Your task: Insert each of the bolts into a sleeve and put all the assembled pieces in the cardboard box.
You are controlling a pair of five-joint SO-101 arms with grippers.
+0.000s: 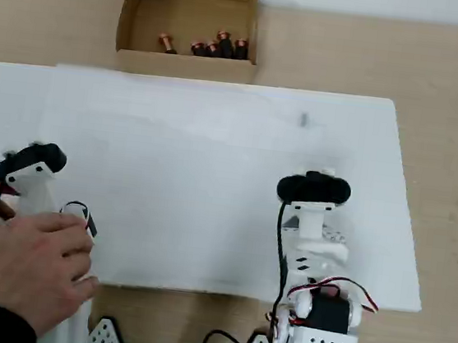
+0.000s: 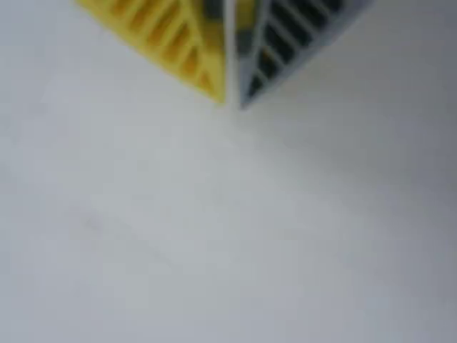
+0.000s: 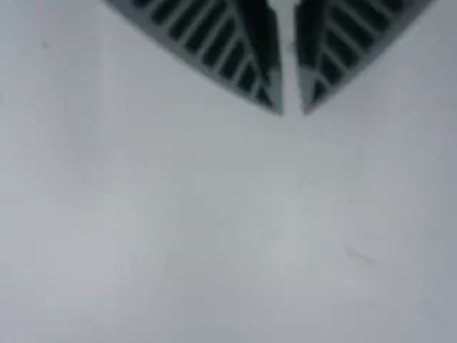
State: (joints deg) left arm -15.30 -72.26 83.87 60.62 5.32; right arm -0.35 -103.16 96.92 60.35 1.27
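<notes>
Fingers, left (image 2: 191, 61): one yellow, one grey, drawn together to a hairline slit with nothing between them. The left gripper (image 2: 232, 105) points down at the white sheet (image 1: 179, 174), close over it.

Left arm (image 1: 34, 172): folded low at the near left corner of the sheet, well apart from the task's things.

Cardboard box (image 1: 183, 65): open-topped, on the worktop (image 1: 445, 163) just beyond the sheet's far edge. It stands ahead of both arms and about midway between them.

Contents of the box: assembled pieces (image 1: 218, 46), copper and dark, four or five by my count. They lie in a row against the near wall. One sits alone toward the left; the others bunch toward the right corner. Their long axes are too small to tell.

Right arm (image 1: 310, 222): folded low at the near edge of the sheet, right of centre. It is slightly the nearer arm to the bunched pieces, though well apart from them.

Fingers, right (image 3: 235, 61): both grey, closed to a narrow gap and holding nothing. The right gripper (image 3: 291, 111) also hangs close over the sheet.

Assessment: every piece I can make out lies in the box, far ahead of both sets of fingers. The task looks finished or nearly so. Any further move would have to reach forward past the sheet's far edge.
</notes>
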